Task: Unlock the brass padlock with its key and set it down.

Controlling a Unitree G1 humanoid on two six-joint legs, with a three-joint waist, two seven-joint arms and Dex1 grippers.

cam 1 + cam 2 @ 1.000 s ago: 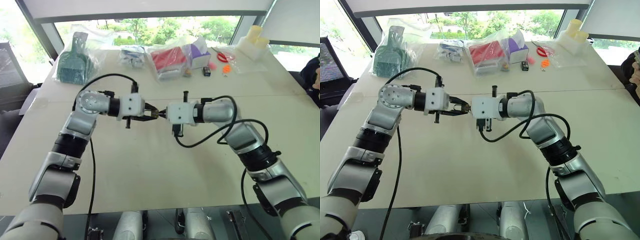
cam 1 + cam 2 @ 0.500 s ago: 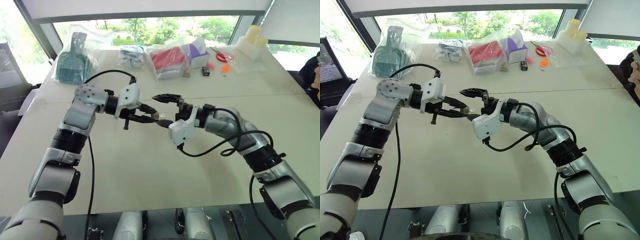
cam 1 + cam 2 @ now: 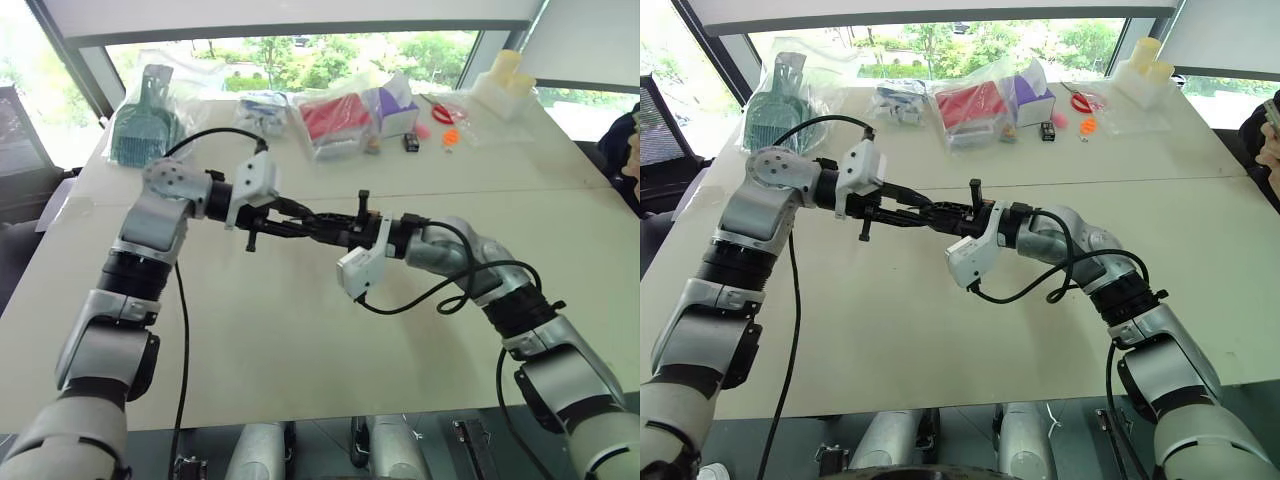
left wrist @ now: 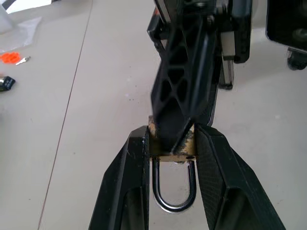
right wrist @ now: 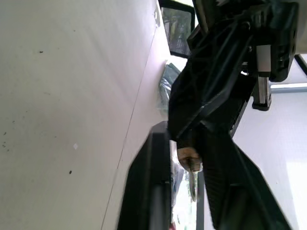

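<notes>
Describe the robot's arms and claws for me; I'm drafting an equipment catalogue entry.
Both arms are built of silver-grey rounded segments with black joint bands. A loose black cable loops along each forearm. Each wrist carries a white boxy housing. The left claw and right claw each have two black fingers, tapering to the tips, with ribbed cut-outs along their length.

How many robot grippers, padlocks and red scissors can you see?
Grippers: 2 (left gripper, right gripper)
Padlock: 1
Scissors: 1
Total: 4
</notes>
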